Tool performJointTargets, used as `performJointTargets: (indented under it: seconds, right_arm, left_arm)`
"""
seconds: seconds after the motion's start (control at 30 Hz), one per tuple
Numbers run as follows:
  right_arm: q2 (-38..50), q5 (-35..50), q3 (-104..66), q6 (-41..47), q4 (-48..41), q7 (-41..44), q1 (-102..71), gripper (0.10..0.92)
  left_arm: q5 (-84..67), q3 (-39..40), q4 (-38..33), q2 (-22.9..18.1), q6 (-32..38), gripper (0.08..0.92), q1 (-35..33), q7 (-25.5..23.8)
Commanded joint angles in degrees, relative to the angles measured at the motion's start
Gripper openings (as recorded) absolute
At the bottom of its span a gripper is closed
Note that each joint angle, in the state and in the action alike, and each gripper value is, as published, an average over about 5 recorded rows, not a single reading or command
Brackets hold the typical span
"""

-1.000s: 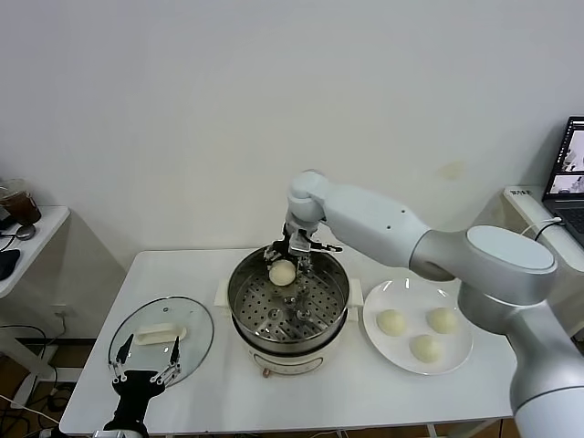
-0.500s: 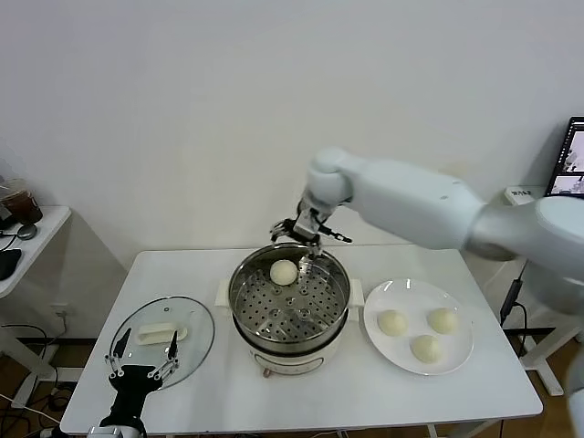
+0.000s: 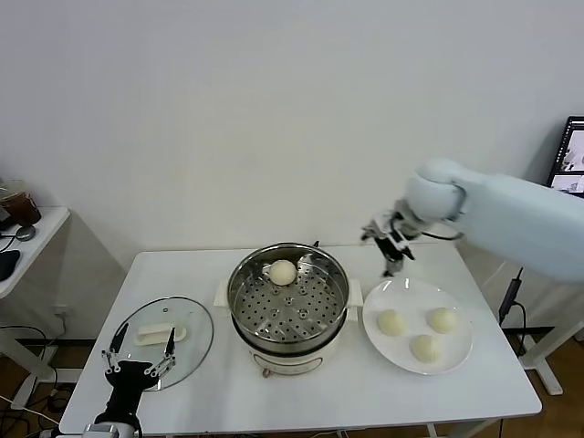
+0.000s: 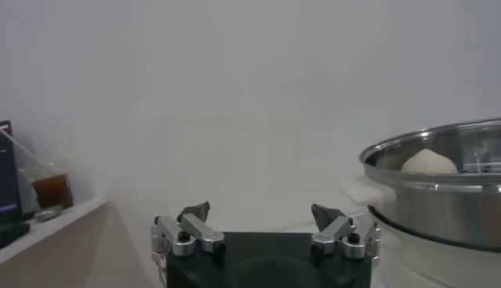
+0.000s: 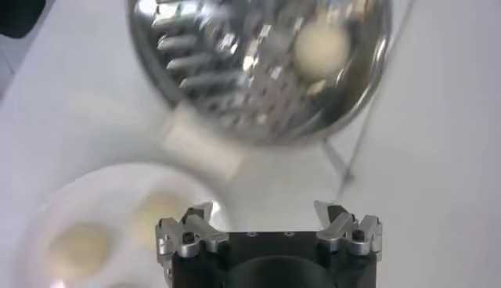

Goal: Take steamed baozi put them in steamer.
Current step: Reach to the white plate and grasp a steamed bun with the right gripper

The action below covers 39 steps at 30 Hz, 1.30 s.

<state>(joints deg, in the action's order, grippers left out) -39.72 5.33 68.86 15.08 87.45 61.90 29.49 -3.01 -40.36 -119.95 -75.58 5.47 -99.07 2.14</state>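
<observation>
I count one white table (image 3: pixel 365 401), carrying three items: a glass lid (image 3: pixel 161 333) at its left end, the steamer (image 3: pixel 288 306) on its white base at centre, and a white plate (image 3: pixel 456 358) at right.

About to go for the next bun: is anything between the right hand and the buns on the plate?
Nothing visible. The right hand hangs open above the plate's far edge, with three buns lying uncovered below it. The steamer beside them is open too; its lid lies on the table's far left.
</observation>
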Motion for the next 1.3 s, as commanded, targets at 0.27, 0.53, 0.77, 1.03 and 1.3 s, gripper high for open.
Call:
performJointTargets:
  seconds: [0.27, 0.53, 0.77, 1.03, 1.3]
  right_arm:
    - [6.2, -9.7, -14.9, 1.2, -5.1, -0.2, -24.3, 0.823]
    - [1.4, -11.8, -18.4, -0.2, -9.2, -1.7, -30.4, 0.823]
    - [-2.7, -14.2, -20.7, -2.1, -13.3, -3.1, -33.1, 0.823]
    - [-6.7, -16.0, -22.1, -3.6, -17.1, -4.2, -34.6, 0.823]
    - [-8.0, -17.5, -21.8, -2.7, -18.0, -3.2, -34.3, 0.806]
  left_arm:
    - [0.9, -0.2, 0.4, -0.1, 0.0, 0.823, -0.2, -0.1]
    - [1.4, -0.6, 0.3, -0.4, 0.0, 0.823, -0.7, 0.0]
    - [1.4, -0.9, 0.3, -0.5, 0.0, 0.823, -0.6, 0.0]
    - [1.3, -1.3, 0.8, -0.5, 0.0, 0.823, -0.4, 0.0]
    - [1.2, -1.5, 1.0, -0.5, 0.0, 0.823, -0.3, 0.0]
